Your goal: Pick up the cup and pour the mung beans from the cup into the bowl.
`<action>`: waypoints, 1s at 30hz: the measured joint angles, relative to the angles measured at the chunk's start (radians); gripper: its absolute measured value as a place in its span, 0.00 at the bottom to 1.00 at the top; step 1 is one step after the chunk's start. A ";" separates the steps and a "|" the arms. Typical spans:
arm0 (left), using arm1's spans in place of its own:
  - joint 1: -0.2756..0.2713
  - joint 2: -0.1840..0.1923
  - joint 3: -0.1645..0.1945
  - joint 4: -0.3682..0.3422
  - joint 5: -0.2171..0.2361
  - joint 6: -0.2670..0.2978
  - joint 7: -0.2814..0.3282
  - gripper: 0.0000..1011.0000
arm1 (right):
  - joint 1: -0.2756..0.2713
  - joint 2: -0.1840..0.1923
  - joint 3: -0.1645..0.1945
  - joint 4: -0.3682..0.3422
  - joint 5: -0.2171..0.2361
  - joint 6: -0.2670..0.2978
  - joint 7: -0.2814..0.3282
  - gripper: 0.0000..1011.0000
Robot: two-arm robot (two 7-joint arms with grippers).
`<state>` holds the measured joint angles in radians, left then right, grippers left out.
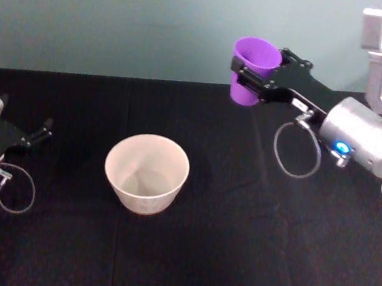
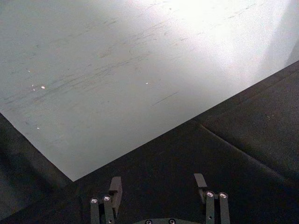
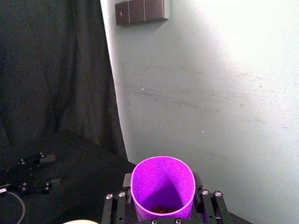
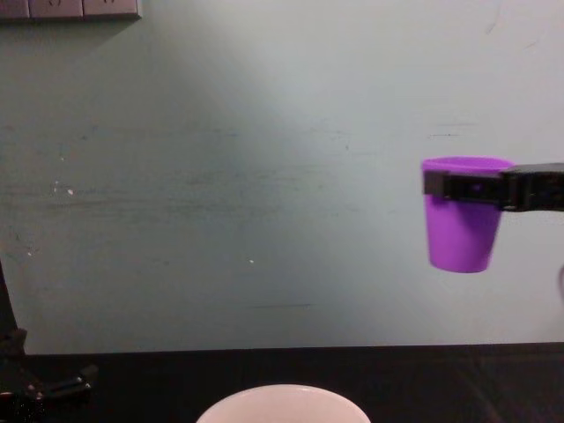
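Since the cup [image 1: 255,54] looks light, slick and easily squeezed, the right gripper [image 1: 256,73], raised right of the bowl [image 1: 144,196], sensibly clasps it just under the rim, while the left gripper [image 1: 36,135] lies open.

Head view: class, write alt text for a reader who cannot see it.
The right gripper holds the purple cup upright in the air, beyond and to the right of the white bowl on the black table. The left gripper rests open at the far left.

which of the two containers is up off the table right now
The purple cup, held upright in the right gripper above the black table. The wider white bowl sits on it; the left gripper rests open at left.
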<state>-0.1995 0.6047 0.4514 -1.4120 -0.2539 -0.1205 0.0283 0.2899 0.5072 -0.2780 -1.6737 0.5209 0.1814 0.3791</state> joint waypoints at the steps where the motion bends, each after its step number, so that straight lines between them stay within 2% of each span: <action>1: 0.000 0.000 0.000 0.000 0.000 0.000 0.000 0.99 | 0.011 -0.004 -0.008 0.008 -0.005 0.003 -0.001 0.72; 7: 0.000 0.000 0.000 0.000 0.000 0.000 0.000 0.99 | 0.090 -0.042 -0.078 0.080 -0.071 0.010 -0.018 0.72; 8: 0.000 0.000 0.000 0.000 0.000 0.000 0.000 0.99 | 0.104 -0.048 -0.096 0.093 -0.098 0.003 -0.022 0.72; 11: 0.000 0.000 0.000 0.000 0.000 0.000 0.000 0.99 | 0.117 -0.053 -0.121 0.106 -0.152 -0.021 -0.030 0.72; 14: 0.000 0.000 0.000 0.000 0.000 0.000 0.000 0.99 | 0.124 -0.047 -0.154 0.113 -0.233 -0.063 -0.042 0.72; 15: 0.000 0.000 0.000 0.000 0.000 0.000 0.000 0.99 | 0.126 -0.039 -0.174 0.114 -0.285 -0.088 -0.049 0.72; 17: 0.000 0.000 0.000 0.000 0.000 0.000 0.000 0.99 | 0.129 -0.029 -0.198 0.113 -0.342 -0.112 -0.056 0.72; 18: 0.000 0.000 0.000 0.000 0.000 0.000 0.000 0.99 | 0.132 -0.018 -0.218 0.111 -0.393 -0.132 -0.062 0.72; 20: 0.000 0.000 0.000 0.000 0.000 0.000 0.000 0.99 | 0.135 -0.009 -0.236 0.105 -0.440 -0.149 -0.068 0.72; 21: 0.000 0.000 0.000 0.000 0.000 0.000 0.000 0.99 | 0.137 -0.001 -0.250 0.100 -0.482 -0.162 -0.073 0.72; 23: 0.000 0.000 0.000 0.000 0.000 0.000 0.000 0.99 | 0.140 0.007 -0.266 0.095 -0.525 -0.175 -0.079 0.72; 26: 0.000 0.000 0.000 0.000 0.000 0.000 0.000 0.99 | 0.149 0.026 -0.303 0.086 -0.626 -0.194 -0.087 0.72; 27: 0.000 0.000 0.000 0.000 0.000 0.000 0.000 0.99 | 0.149 0.026 -0.303 0.086 -0.626 -0.194 -0.087 0.72; 28: 0.000 0.000 0.000 0.000 0.000 0.000 0.000 0.99 | 0.153 0.034 -0.318 0.083 -0.669 -0.200 -0.091 0.72; 30: 0.000 0.000 0.000 0.000 0.000 0.000 0.000 0.99 | 0.157 0.039 -0.330 0.081 -0.703 -0.204 -0.092 0.72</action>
<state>-0.1995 0.6047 0.4514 -1.4120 -0.2539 -0.1205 0.0283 0.4471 0.5466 -0.6082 -1.5929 -0.1825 -0.0222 0.2868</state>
